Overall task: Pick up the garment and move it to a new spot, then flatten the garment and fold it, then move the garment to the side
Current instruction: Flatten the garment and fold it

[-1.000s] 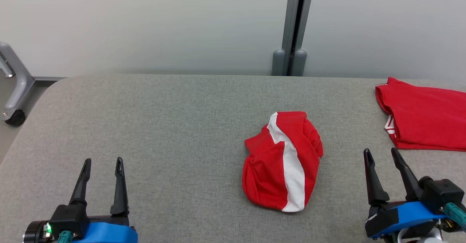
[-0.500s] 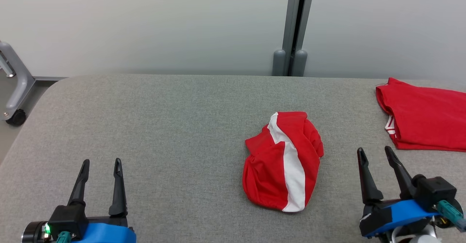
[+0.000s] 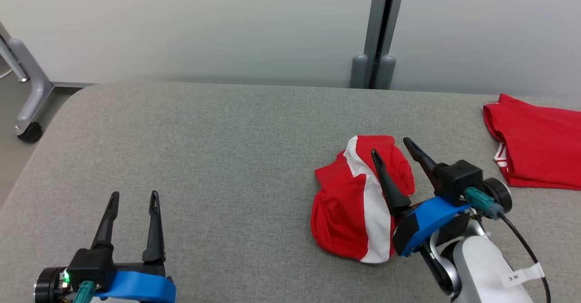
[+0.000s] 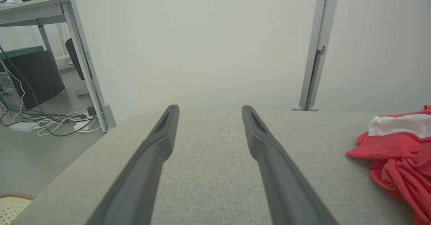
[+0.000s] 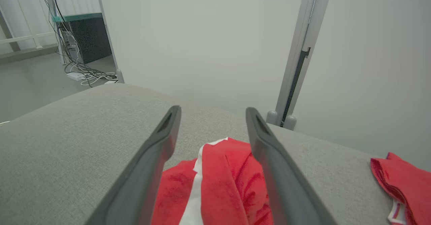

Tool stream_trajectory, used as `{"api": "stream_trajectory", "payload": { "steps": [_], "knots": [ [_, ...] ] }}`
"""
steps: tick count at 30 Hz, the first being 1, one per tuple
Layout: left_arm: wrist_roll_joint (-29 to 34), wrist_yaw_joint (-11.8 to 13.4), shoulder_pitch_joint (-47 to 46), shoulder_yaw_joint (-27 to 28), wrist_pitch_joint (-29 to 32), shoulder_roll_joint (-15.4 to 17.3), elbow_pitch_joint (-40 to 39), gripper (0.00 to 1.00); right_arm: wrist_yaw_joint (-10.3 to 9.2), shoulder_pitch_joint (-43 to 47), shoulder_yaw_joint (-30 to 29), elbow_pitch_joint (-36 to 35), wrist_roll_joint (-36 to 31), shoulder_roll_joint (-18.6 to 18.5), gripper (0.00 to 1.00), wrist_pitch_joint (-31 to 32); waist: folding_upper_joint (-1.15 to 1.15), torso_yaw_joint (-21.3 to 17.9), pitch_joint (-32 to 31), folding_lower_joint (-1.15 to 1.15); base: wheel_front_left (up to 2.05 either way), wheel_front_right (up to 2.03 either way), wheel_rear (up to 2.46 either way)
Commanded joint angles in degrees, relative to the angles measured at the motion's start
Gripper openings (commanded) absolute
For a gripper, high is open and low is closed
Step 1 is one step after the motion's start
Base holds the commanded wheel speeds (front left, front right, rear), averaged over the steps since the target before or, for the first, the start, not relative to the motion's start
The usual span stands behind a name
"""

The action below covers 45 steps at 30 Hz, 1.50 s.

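- Grey woven tabletop (image 3: 204, 158), rounded corner, pale partition wall behind with a grey post (image 3: 380, 31).
- Folded red cloth (image 3: 540, 149) lies at the far right (white trim showing).
- Crumpled red garment (image 3: 336, 217), white stripe, sits right of centre; right gripper (image 3: 390, 145) over it, jaws wide, empty.
- Left gripper (image 3: 135, 194) spread wide too, holding nothing.

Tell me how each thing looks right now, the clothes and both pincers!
Striped garment: crumpled in a heap, not held.
Red garment: folded flat at the right end of the table.
Left pincer: open, empty, over bare table.
Right pincer: open, empty, over the striped garment.
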Motion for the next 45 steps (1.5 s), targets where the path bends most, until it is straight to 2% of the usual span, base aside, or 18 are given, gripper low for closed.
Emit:
{"api": "stream_trajectory", "payload": {
  "steps": [1, 11, 12, 13, 14, 21, 26, 35, 40, 41, 42, 43, 44, 45],
  "knots": [
    [0.24, -0.21, -1.14, -0.06, -0.24, -0.13, 0.23, 1.00, 0.01, -1.54, 0.37, 2.19, -0.86, -0.40, 1.00, 0.71, 0.00, 0.67, 0.52, -0.01, 0.00, 0.00, 0.00],
    [0.66, -1.01, -2.91, 0.26, -0.24, -0.90, 0.83, 1.00, 0.00, -7.31, 0.98, 19.72, -2.09, -1.69, 1.00, -0.63, 0.00, 2.63, 2.91, -0.01, 0.00, 0.00, 0.00],
    [0.69, -0.97, -3.02, 0.30, -0.24, -0.98, 0.91, 1.00, 0.00, -7.72, 1.20, 21.31, -1.71, -1.60, 0.90, -1.02, 0.00, 2.72, 3.08, -0.01, 0.00, 0.00, 0.00],
    [0.76, -1.03, -3.21, 0.33, -0.24, -1.05, 1.00, 1.00, 0.01, -8.33, 1.37, 22.35, -1.26, -1.50, 0.07, -1.63, 0.00, 2.82, 3.28, -0.01, 0.00, 0.00, 0.00],
    [0.84, -1.10, -3.44, 0.38, -0.24, -1.09, 1.08, 1.00, 0.01, -8.93, 1.49, 23.38, -1.07, -1.49, 0.00, -2.24, 0.00, 2.89, 3.39, -0.01, 0.00, 0.00, 0.00],
    [0.91, -1.52, -4.33, 0.35, -0.24, -1.46, 1.72, 1.00, 0.01, -13.52, 2.74, 25.99, -0.49, -1.01, 0.00, -8.38, 0.00, 3.55, 3.49, -0.01, 0.00, 0.00, 0.00],
    [0.99, -1.87, -4.58, 0.61, -0.24, -1.76, 2.11, 1.00, 0.01, -15.63, 7.10, 24.82, 0.85, -0.23, 0.00, -10.76, 0.00, 4.33, 3.13, -0.01, 0.00, 0.00, 0.00],
    [1.17, -2.17, -4.64, 0.36, -0.24, -2.67, 2.43, 1.00, 0.01, -12.40, 29.05, 21.00, 10.35, -0.12, 0.00, -10.84, 0.00, 6.14, 3.64, -0.01, 0.00, 0.00, 0.00],
    [1.20, -2.33, -4.70, 0.53, -0.24, -2.91, 2.57, 1.00, 0.01, -9.43, 37.03, 20.27, 14.52, -0.09, 0.00, -10.31, 0.00, 6.36, 4.00, -0.01, 0.00, 0.00, 0.00],
    [1.22, -2.34, -4.63, 0.62, -0.24, -2.95, 2.62, 1.00, 0.01, -9.09, 38.26, 20.22, 15.05, -0.10, 0.16, -10.32, 0.00, 6.29, 4.00, -0.01, 0.00, 0.00, 0.00],
    [1.22, -2.34, -4.63, 0.62, -0.24, -2.95, 2.62, 1.00, 0.01, -9.09, 38.26, 20.22, 15.05, -0.10, 0.16, -10.32, 0.00, 6.29, 4.00, -0.01, 0.00, 0.00, 0.00],
    [1.22, -2.35, -4.53, 0.80, -0.24, -2.97, 2.66, 1.00, 0.01, -8.73, 39.36, 20.23, 15.55, -0.10, 0.36, -10.38, 0.00, 6.12, 3.98, -0.01, 0.00, 0.00, 0.00],
    [1.25, -2.38, -4.41, 0.96, -0.24, -2.99, 2.71, 1.00, 0.01, -8.24, 40.36, 20.15, 16.15, -0.09, 1.00, -10.46, 0.00, 5.95, 3.95, -0.01, 0.00, 0.00, 0.00],
    [1.31, -2.41, -4.29, 1.10, -0.24, -3.00, 2.80, 1.00, 0.01, -7.78, 41.37, 20.02, 16.80, -0.08, 1.00, -10.55, 0.00, 5.72, 3.86, -0.01, 0.00, 0.00, 0.00]
  ]
}}
